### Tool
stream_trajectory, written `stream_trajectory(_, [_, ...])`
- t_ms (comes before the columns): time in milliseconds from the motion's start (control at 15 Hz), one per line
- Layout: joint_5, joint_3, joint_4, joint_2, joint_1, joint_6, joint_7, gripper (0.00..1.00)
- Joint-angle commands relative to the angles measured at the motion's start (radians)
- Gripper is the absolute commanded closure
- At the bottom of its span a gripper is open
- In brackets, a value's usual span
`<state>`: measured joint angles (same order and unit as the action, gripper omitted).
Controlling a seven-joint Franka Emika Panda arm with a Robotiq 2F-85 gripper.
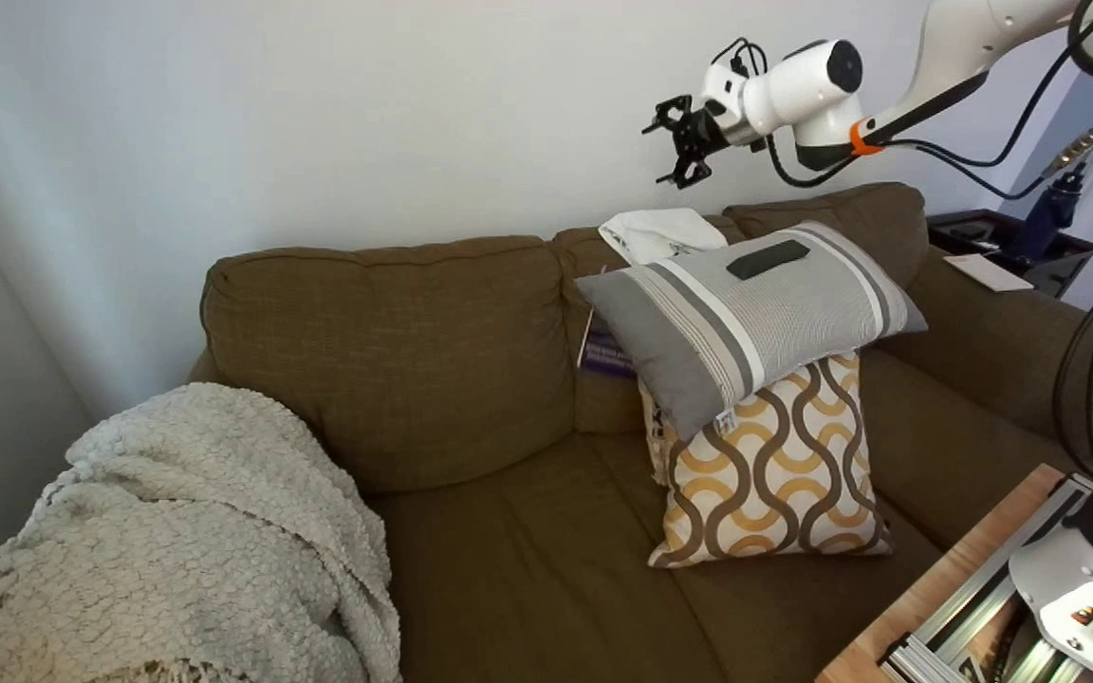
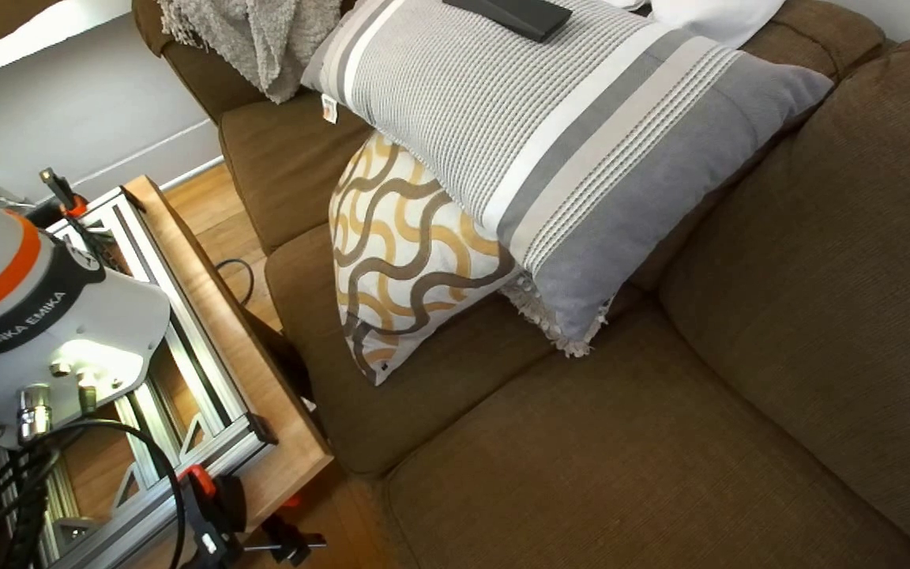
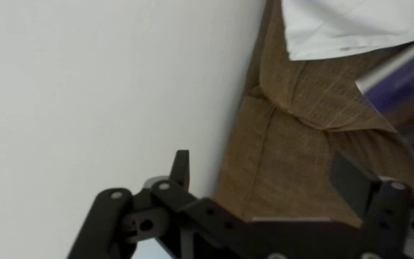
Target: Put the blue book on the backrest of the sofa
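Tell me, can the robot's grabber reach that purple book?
Probably yes: the gripper is open, and the wrist view shows a corner of the purple book uncovered. In an exterior view, though, the striped pillow partly hides it.

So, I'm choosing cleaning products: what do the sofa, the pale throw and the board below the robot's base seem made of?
Sofa: matt woven fabric, its threads showing faintly in the wrist view; fibre unclear. Throw: probably chenille-type knit, soft-looking, judging by its curly, nubbly pile. Board: likely wood or veneer, smooth, going by its tan, wood-like tone.
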<state>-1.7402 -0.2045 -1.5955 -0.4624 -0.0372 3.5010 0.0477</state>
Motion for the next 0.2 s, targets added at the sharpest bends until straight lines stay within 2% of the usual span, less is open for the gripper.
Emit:
stream_trajectory(0, [0.025, 0.005, 0.008, 0.03, 0.006, 0.027, 0.01, 0.0])
stream_trajectory(133, [0.041, 0.011, 0.015, 0.085, 0.011, 0.043, 0.023, 0.0])
